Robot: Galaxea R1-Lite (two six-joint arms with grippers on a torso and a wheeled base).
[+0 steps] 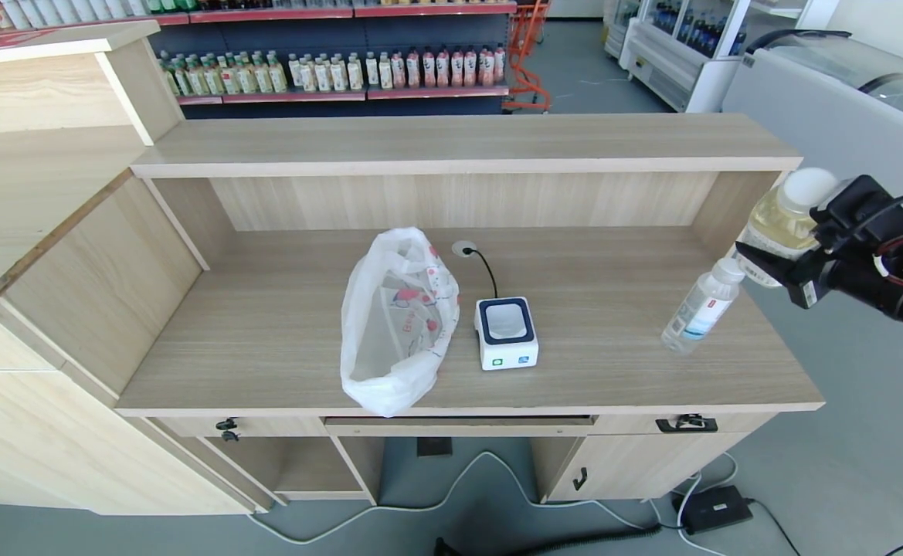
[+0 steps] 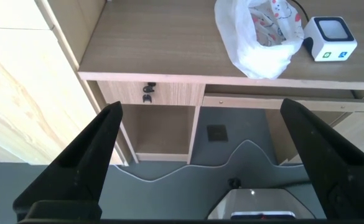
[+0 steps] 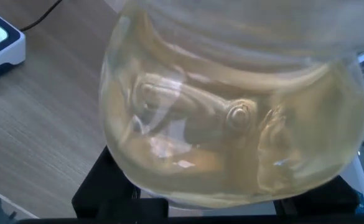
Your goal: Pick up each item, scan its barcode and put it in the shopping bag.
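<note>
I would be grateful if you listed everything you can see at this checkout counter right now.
counter: one, light wood, in front of the robot
shopping bag: one, white with red and blue print, open, on the counter left of centre
scanner: one, white with dark blue frame, just right of the bag
cable: one, black, from the scanner to a hole in the counter behind it
water bottle: one, clear with white cap, near the counter's right end
yellow drink bottle: one, pale yellow with white cap, held above the counter's right edge
shelf bottles: many, mixed colours, on shelves behind
left gripper: open, before the counter's front
right gripper: black, shut on the yellow drink bottle
</note>
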